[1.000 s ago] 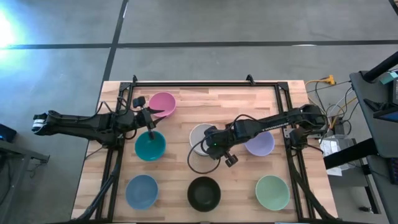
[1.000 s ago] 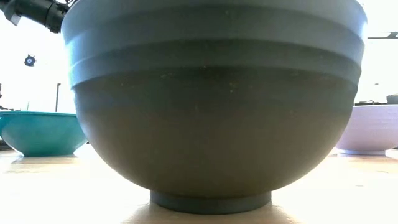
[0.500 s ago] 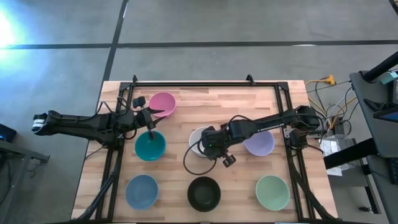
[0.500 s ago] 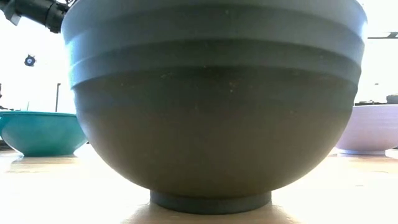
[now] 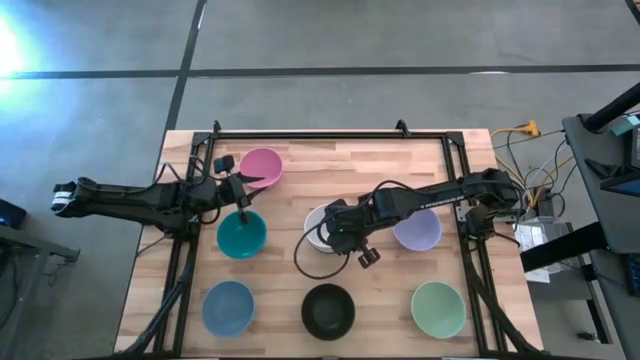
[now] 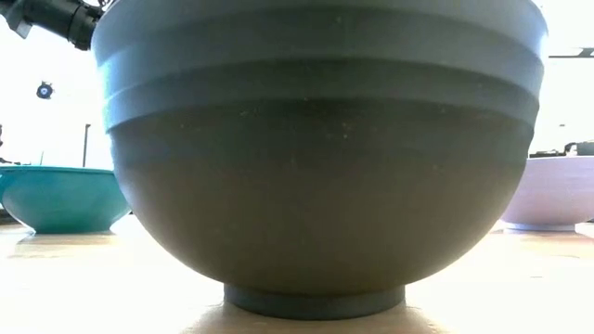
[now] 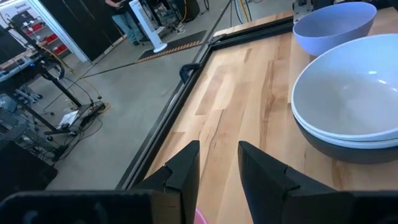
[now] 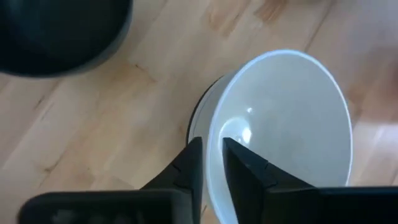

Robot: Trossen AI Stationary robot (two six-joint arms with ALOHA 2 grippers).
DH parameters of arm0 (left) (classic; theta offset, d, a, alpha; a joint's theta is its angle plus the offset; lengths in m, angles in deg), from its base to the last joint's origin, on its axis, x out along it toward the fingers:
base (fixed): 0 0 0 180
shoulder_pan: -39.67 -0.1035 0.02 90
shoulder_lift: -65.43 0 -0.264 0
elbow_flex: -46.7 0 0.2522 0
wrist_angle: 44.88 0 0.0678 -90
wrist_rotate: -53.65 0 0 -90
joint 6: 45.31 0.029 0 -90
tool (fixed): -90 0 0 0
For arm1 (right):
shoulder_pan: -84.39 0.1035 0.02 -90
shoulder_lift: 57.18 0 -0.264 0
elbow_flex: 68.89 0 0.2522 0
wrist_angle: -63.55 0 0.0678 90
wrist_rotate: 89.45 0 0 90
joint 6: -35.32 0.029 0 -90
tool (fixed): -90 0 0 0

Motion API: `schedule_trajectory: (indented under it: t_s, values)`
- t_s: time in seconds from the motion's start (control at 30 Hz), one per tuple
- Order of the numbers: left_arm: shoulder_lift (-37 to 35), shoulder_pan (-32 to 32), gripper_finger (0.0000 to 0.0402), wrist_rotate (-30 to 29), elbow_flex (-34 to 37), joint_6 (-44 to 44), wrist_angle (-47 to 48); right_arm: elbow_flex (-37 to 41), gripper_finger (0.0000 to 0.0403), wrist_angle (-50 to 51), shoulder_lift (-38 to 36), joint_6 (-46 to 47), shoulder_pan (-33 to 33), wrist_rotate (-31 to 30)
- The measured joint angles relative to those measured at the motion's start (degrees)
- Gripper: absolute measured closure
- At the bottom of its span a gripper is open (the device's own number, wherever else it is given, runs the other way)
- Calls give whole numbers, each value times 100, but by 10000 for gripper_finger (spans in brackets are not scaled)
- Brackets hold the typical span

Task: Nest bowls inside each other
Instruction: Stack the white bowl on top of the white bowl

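The white bowl stands near the middle of the desk, its mouth facing up, nested in a dark bowl; from the left wrist view there seem to be two white bowls stacked in a black one. A round bowl has no long axis; its opening only looks straight up. The right gripper is at the near rim of this stack. In the right wrist view the white rim passes between its two fingers, one inside the bowl and one outside, and they are closed on the rim with only a narrow gap.

Compared with one second ago, the right gripper has moved up a little.

The left gripper waits between the pink bowl and the teal bowl, high above the pink one's rim. Its fingers are a little apart and hold nothing; it has not moved.

The lavender bowl is just beside the right arm. Along the front of the desk stand the blue bowl, another black bowl and the pale green bowl, all upright and apart from each other.
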Motion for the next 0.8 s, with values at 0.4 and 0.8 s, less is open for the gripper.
schedule_trajectory:
  t_s: [0.4, 0.8]
  values:
    - [-2, -2, 307, 0, 0, 0, -2, 31, 394, 45, 254, -118, 0, 2]
    - [-2, -7, 307, 0, 0, 0, -4, 33, 394, -127, 237, -162, -4, 1]
